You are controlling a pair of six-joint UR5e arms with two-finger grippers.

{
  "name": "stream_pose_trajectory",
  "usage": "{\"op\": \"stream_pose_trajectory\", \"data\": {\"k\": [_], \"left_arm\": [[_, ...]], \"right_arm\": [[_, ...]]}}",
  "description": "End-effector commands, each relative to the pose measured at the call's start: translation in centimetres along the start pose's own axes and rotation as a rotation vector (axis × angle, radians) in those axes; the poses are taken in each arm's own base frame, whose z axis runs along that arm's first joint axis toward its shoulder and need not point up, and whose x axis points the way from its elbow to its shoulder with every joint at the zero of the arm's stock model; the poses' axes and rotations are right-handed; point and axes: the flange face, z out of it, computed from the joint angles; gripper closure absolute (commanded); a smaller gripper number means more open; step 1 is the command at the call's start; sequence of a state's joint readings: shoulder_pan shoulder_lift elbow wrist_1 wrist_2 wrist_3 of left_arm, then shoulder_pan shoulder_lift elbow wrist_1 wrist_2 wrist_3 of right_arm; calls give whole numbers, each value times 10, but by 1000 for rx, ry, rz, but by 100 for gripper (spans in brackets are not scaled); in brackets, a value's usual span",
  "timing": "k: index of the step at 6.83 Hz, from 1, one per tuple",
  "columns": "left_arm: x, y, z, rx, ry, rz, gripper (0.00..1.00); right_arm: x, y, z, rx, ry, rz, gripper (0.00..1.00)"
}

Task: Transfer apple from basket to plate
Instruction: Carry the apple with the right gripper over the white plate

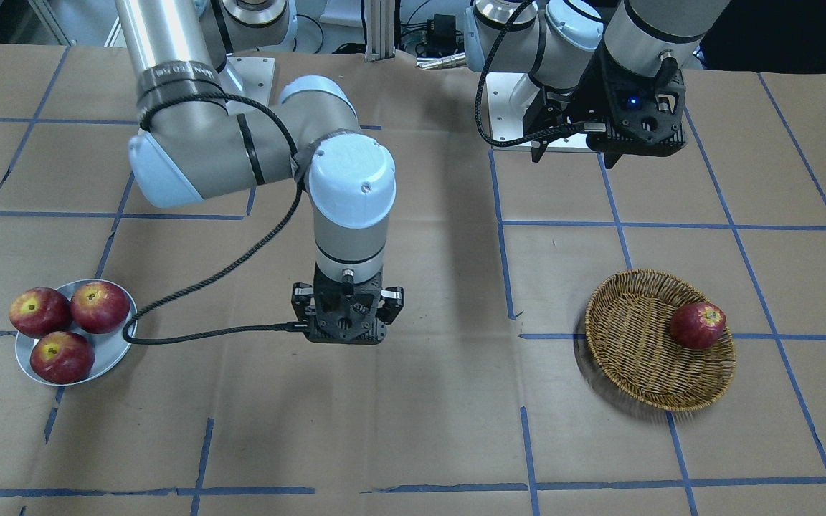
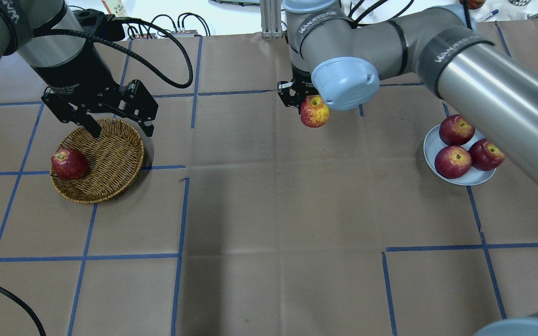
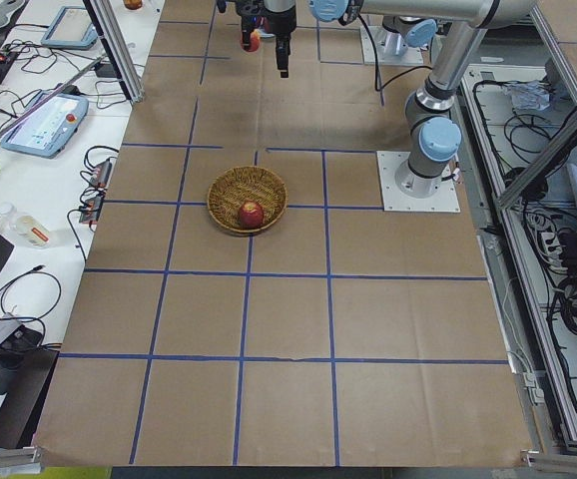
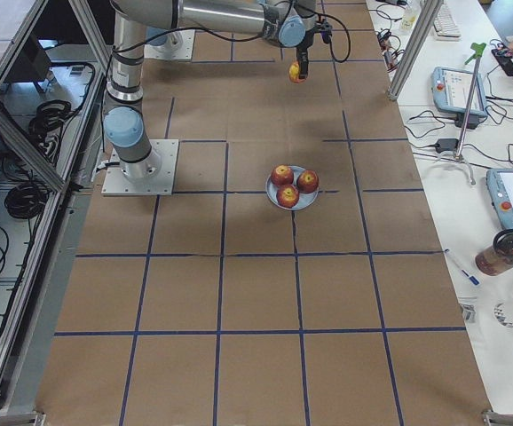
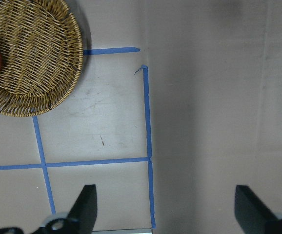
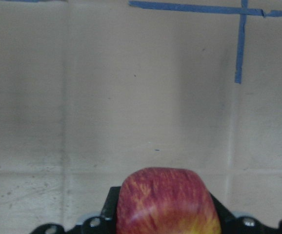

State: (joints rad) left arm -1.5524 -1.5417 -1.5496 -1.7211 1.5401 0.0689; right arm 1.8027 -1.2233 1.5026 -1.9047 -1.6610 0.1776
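Overhead exterior: the apple (image 2: 315, 111) is held clamped in the right hand (image 2: 307, 103), raised off the bench (image 2: 269, 210) and well apart from both the basket (image 2: 110, 158) and the plate (image 2: 430, 147). Streaky orange-red skin is shown, with a wide bright-yellow patch around the stem. The left hand (image 2: 120, 129) is spread wide and empty over the basket's far rim. One dark-red apple (image 2: 69, 164) is left in the basket, and three dark-red apples (image 2: 453, 162) are crowded on the plate.

Exterior front-facing: the carried apple is hidden beneath the right hand.

Right wrist-mounted: the apple is seen gripped at its sides between the black fingers, with bare bench below.

Left wrist-mounted: both fingers are seen far apart, with nothing between them.

The apple is judged firm, fairly heavy and smooth-skinned, so a slip or a bruise is possible. A hold across its widest girth is judged best. On the crowded, glossy plate it may roll when set down.
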Motion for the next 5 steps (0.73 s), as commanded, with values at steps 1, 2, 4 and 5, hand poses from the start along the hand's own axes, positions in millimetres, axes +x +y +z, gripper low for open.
{"op": "stream_pose_trajectory", "data": {"k": [1, 2, 4, 5], "left_arm": [[0, 0, 1, -3, -3, 0, 1], [0, -1, 3, -8, -3, -2, 1], [0, 0, 1, -5, -3, 0, 1], [0, 1, 2, -12, -2, 0, 1]], "right_arm": [[136, 13, 4, -24, 11, -92, 45], [205, 19, 11, -36, 9, -118, 45], [309, 27, 24, -61, 3, -159, 45], [352, 33, 31, -68, -5, -178, 45]]}}
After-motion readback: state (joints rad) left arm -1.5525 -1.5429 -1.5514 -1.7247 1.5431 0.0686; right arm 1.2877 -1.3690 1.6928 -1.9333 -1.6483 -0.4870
